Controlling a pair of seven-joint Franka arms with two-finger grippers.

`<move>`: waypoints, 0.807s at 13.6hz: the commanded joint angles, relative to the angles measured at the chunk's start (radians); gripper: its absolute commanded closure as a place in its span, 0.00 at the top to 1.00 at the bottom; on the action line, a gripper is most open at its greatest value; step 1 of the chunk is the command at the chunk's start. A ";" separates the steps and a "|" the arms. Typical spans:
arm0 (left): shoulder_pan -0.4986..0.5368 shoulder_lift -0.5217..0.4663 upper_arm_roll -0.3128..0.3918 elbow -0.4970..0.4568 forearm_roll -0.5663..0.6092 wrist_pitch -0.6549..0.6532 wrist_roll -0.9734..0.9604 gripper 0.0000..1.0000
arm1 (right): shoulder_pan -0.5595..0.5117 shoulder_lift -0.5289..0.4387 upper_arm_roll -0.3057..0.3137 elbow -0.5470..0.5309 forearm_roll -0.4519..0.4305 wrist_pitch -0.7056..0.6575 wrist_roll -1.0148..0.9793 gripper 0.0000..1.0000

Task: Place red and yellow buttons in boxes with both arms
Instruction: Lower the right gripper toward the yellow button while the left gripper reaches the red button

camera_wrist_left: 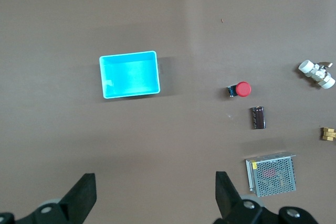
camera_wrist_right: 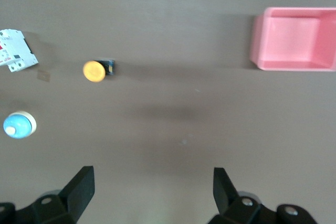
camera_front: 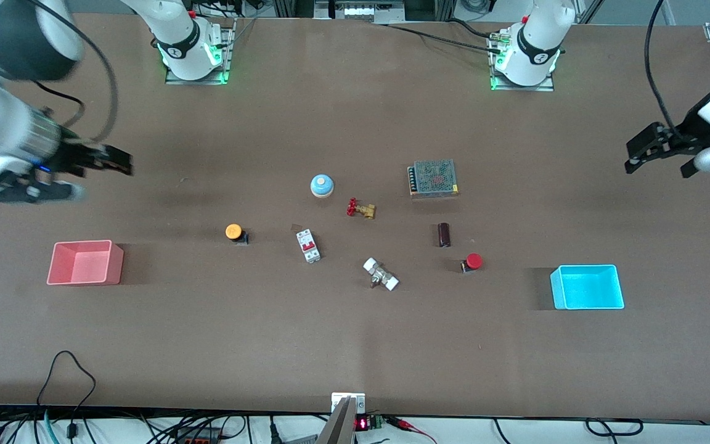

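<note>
The yellow button [camera_front: 233,232] [camera_wrist_right: 94,71] stands on the table between the pink box [camera_front: 116,264] [camera_wrist_right: 256,40] and a white breaker. The red button [camera_front: 473,261] [camera_wrist_left: 242,89] stands upright, toward the cyan box [camera_front: 556,290] [camera_wrist_left: 103,77]. Both boxes hold nothing. My right gripper [camera_front: 103,177] [camera_wrist_right: 152,179] hangs open over bare table at the right arm's end. My left gripper [camera_front: 658,168] [camera_wrist_left: 155,182] hangs open over bare table at the left arm's end. Neither gripper touches anything.
In the middle of the table sit a blue dome [camera_front: 322,185], a red-handled brass valve [camera_front: 360,208], a white circuit breaker [camera_front: 308,245], a white-ended fitting [camera_front: 381,274], a dark cylinder [camera_front: 444,235] and a mesh-covered power supply [camera_front: 433,178].
</note>
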State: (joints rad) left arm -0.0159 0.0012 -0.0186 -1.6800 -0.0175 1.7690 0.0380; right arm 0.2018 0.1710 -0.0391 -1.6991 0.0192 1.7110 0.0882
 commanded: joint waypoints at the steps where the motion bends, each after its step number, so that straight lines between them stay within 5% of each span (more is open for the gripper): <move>1: -0.006 0.087 -0.032 0.010 -0.010 0.049 -0.030 1.00 | 0.070 0.092 -0.007 0.012 0.005 0.079 0.033 1.00; 7: -0.010 0.289 -0.125 0.023 -0.007 0.230 -0.199 1.00 | 0.156 0.268 -0.007 0.012 -0.012 0.217 0.031 1.00; 11: -0.094 0.417 -0.127 0.023 -0.002 0.380 -0.341 1.00 | 0.172 0.335 -0.007 0.012 0.002 0.283 0.041 1.00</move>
State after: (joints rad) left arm -0.0733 0.3580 -0.1488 -1.6824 -0.0176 2.0942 -0.2363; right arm 0.3575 0.4876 -0.0396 -1.6987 0.0170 1.9785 0.1164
